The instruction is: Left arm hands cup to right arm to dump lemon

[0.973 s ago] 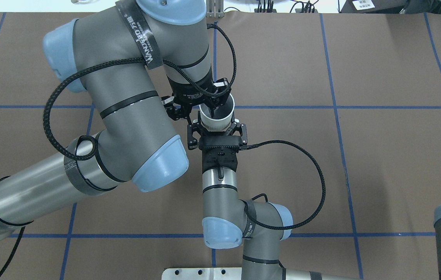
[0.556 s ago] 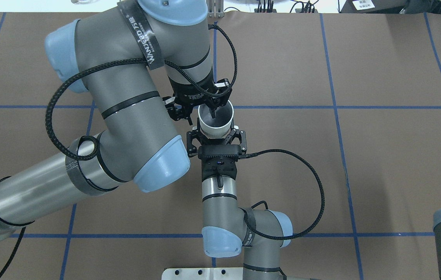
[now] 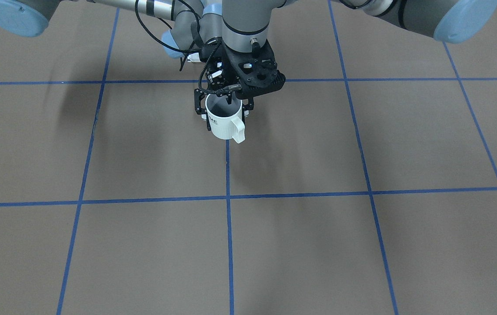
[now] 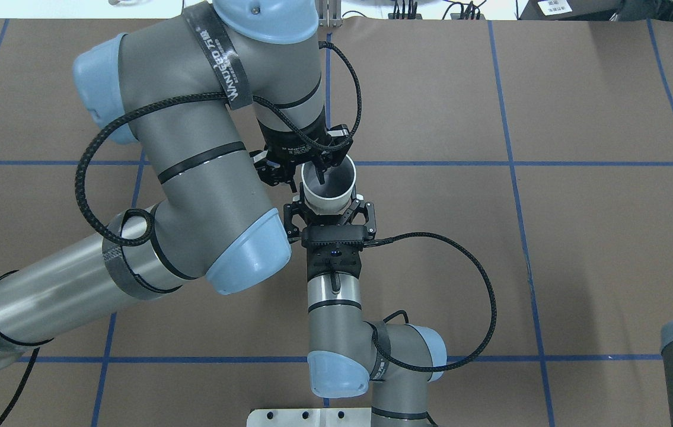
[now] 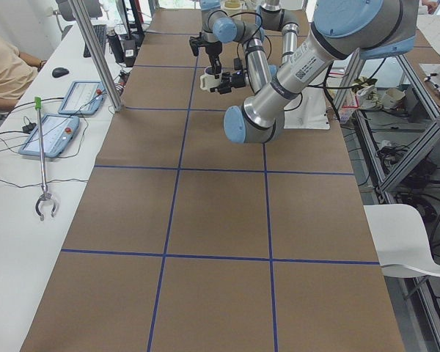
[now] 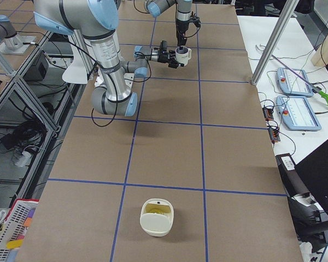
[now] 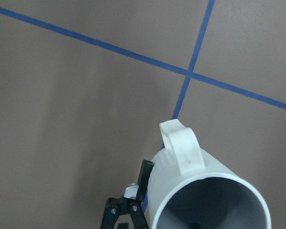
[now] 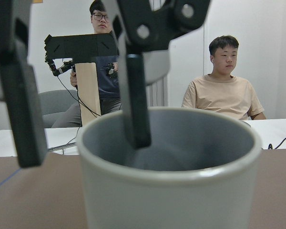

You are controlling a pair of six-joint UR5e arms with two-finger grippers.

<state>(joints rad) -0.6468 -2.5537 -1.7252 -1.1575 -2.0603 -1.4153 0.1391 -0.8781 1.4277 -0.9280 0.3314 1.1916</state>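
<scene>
Currently the cup [image 4: 336, 185] is hanging upright in the air, mouth up, over a crossing of blue lines [image 7: 188, 72] on the brown table [image 4: 579, 237], about mid-width. The R gripper [image 4: 328, 194] is coming in level from the robot's side and is clasping the cup's body, one finger on each flank. In the L wrist view one of its fingers [image 7: 144, 175] is lying against the white wall, so it is grasping the cup. The L gripper [image 4: 300, 175] is reaching down from above and straddling the rim: one finger [image 8: 133, 95] is dipping inside, the other [image 8: 19, 105] is standing outside. The R wrist view is showing a gap betw. each of these and the wall, so its jaws are spread, not pinching yet, but closing. The handle [image 3: 237, 129] is pointing away from the robot, twd the operators' side, and part of the black lettering [image 3: 213, 121] is showing next to it. The cup's inside is looking plain grey; contents can't be made out. Well apart, near the table's end on the robot's right, a white tub [image 6: 156, 221] w/ a yellowish inside is sitting on the table. Two people [image 8: 224, 98] are sitting beyond the table in the R wrist view.
</scene>
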